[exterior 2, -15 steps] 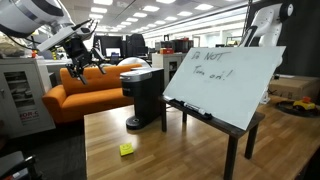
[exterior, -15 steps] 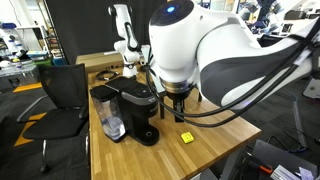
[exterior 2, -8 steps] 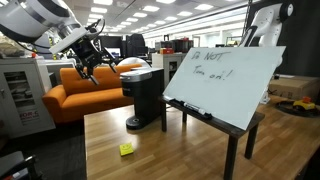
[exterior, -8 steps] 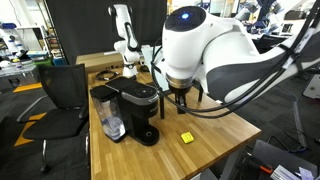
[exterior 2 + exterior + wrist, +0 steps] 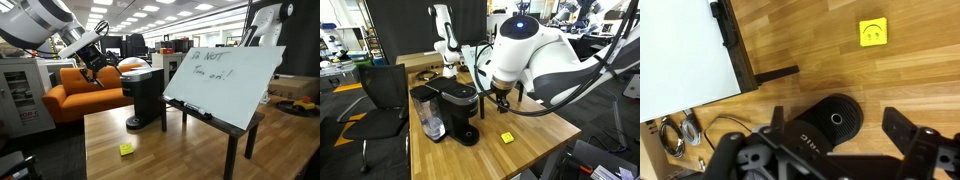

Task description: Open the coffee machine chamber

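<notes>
The black coffee machine (image 5: 457,110) stands on the wooden table (image 5: 535,125) with its clear water tank (image 5: 428,118) at its side; it also shows in an exterior view (image 5: 146,97). Its chamber lid (image 5: 460,92) (image 5: 143,73) is down. My gripper (image 5: 503,102) (image 5: 97,70) is open and empty, hovering beside and slightly above the head, not touching it. In the wrist view the gripper (image 5: 838,122) looks down on the round drip base (image 5: 835,118), with the lettered head (image 5: 800,143) just below it.
A tilted whiteboard (image 5: 225,78) (image 5: 675,50) on dark legs stands close by the machine. A yellow smiley square (image 5: 873,32) (image 5: 126,149) (image 5: 506,137) lies on the table. A black office chair (image 5: 380,100) stands off the table's edge, an orange sofa (image 5: 75,98) behind.
My gripper has moved closer to the coffee machine's head and slightly lower, still open. The machine and lid have not moved.
</notes>
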Motion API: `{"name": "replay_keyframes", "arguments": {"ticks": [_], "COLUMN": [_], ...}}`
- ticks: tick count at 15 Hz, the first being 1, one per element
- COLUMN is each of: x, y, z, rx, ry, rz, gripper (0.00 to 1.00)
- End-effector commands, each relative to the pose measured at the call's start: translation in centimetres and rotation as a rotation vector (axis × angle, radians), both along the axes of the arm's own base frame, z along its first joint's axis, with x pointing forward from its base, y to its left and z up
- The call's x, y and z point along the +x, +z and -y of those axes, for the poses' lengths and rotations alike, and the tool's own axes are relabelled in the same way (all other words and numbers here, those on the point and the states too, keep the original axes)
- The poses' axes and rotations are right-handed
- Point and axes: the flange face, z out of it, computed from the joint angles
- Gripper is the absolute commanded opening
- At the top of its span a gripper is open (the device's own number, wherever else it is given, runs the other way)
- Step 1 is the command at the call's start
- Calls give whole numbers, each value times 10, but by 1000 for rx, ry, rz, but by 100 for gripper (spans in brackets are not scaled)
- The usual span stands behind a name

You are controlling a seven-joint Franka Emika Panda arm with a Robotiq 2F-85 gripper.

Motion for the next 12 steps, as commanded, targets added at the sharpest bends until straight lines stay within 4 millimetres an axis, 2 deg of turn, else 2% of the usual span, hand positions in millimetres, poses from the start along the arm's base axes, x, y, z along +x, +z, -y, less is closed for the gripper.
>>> {"name": "replay_keyframes", "arguments": {"ticks": [1,12], "x": [2,5], "y": [-7,-15], "z": [3,-2], "rx": [-1,-18], "ry": [86,313], "rz": [6,61], "gripper": [100,100]}}
